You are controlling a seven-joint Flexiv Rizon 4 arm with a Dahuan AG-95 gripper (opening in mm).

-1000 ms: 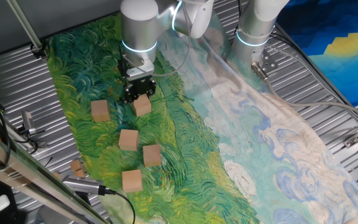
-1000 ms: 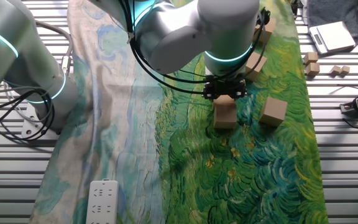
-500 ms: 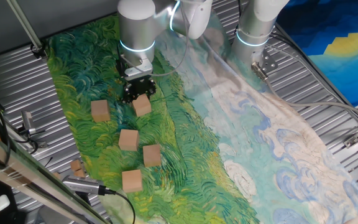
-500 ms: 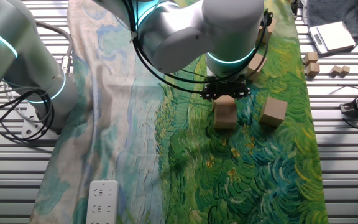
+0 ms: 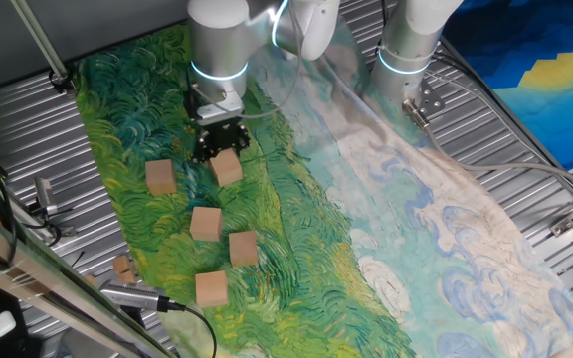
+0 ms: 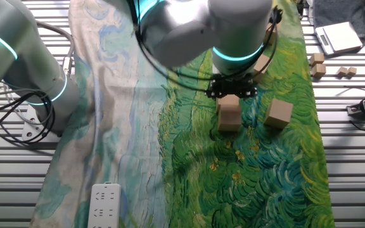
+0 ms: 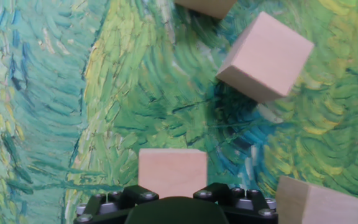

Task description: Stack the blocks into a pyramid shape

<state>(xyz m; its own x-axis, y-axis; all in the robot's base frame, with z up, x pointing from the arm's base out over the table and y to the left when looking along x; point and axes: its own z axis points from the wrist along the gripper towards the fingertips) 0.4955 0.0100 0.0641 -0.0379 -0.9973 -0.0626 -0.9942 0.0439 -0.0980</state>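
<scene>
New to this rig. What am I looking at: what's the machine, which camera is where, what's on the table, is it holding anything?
A silver robot arm works over a painted cloth on a metal table. Two pictures come from fixed cameras on opposite sides; the third looks down from the hand. Plain wooden blocks lie loose on the cloth. The black tool sits over one of the blocks. Whether its fingers grip the block or have let go is not clear. A white power strip lies at one end.
</scene>
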